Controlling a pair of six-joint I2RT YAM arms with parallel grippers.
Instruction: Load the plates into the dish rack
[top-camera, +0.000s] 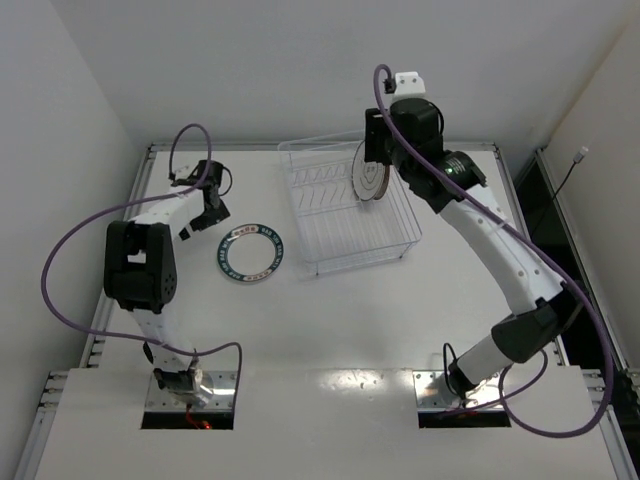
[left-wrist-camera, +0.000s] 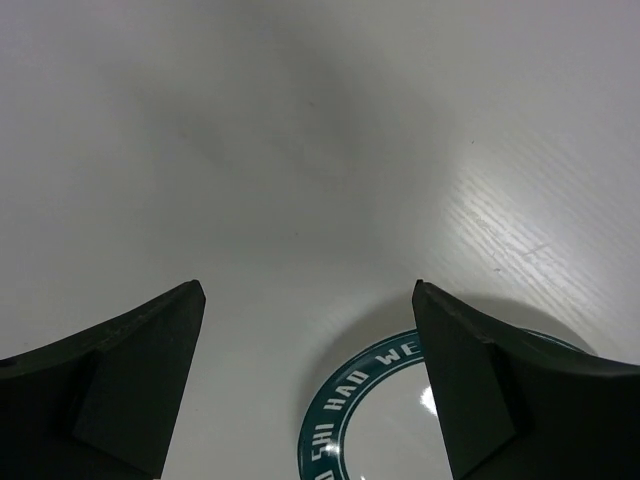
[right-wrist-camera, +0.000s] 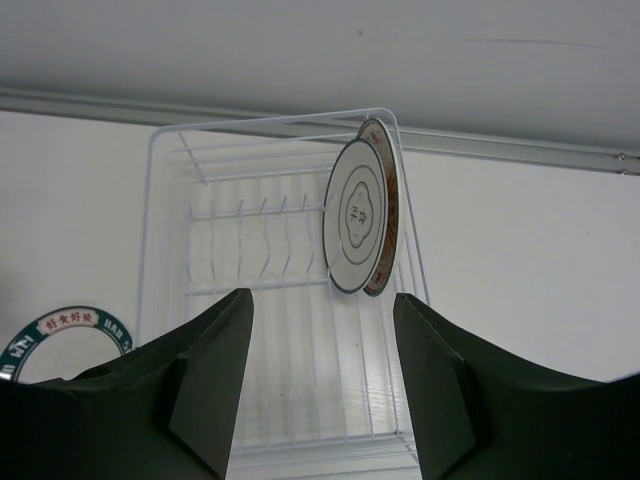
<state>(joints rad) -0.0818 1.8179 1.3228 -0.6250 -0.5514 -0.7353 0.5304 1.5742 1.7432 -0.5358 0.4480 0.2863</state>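
The dish rack (top-camera: 318, 263) stands at the back middle of the table. Two plates stand upright in its right-hand slots. They are the greyish plate (right-wrist-camera: 355, 225) with a central motif and, right behind it, the orange-centred plate (right-wrist-camera: 386, 200). They show as one slanted disc in the top view (top-camera: 372, 180). My right gripper (top-camera: 374, 150) hovers above them, open and empty (right-wrist-camera: 325, 305). The teal-rimmed plate (top-camera: 250, 253) lies flat on the table left of the rack. My left gripper (top-camera: 207, 217) is open and empty just left of it. The plate's rim (left-wrist-camera: 345, 425) shows between the fingers.
White walls close in the table at the back and left. A table-edge rail (right-wrist-camera: 500, 140) runs behind the rack. The teal-rimmed plate also shows at the lower left of the right wrist view (right-wrist-camera: 65, 325).
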